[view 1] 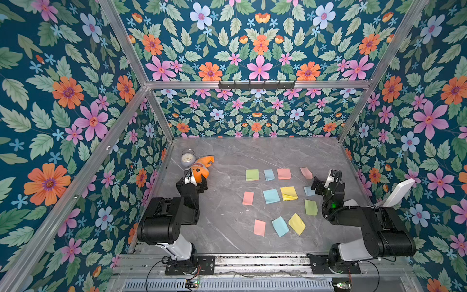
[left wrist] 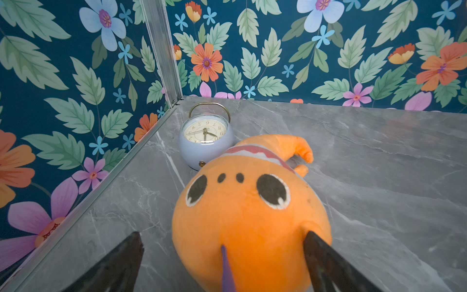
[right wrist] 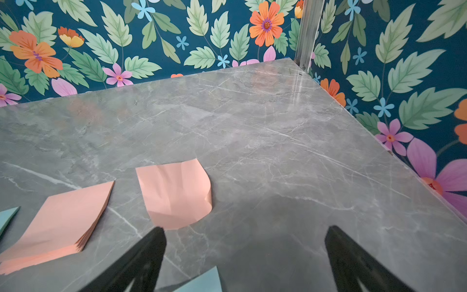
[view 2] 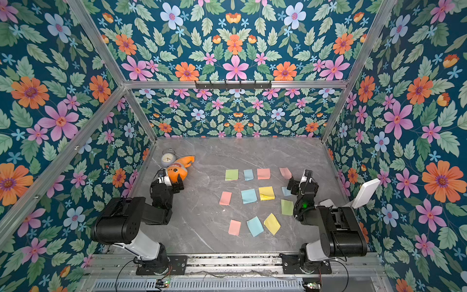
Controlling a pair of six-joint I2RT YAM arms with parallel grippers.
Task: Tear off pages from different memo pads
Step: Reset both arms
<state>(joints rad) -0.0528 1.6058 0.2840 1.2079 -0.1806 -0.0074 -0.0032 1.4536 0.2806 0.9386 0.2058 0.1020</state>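
Note:
Memo pads lie in a back row: green (view 1: 252,174), blue (view 1: 269,174) and salmon (view 1: 284,173), the salmon pad (right wrist: 58,222) visibly thick. A curled pink page (view 1: 306,173) (right wrist: 177,194) lies flat beside it. My right gripper (view 1: 316,185) (right wrist: 245,242) hovers open and empty just short of that page, over a blue sheet (right wrist: 202,280). More pastel squares lie nearer the front, among them yellow (view 1: 288,193), blue (view 1: 271,196), pink (view 1: 248,198) and green (view 1: 311,207). My left gripper (view 1: 197,183) (left wrist: 223,242) stands open at the far left, away from the paper.
An orange plush toy (left wrist: 250,215) lies between my left fingers, touching one of them. A pale blue alarm clock (left wrist: 206,141) sits behind it in the back left corner. A white tilted object (view 1: 399,193) stands at the right wall. Floral walls enclose the grey marble table (view 1: 227,215).

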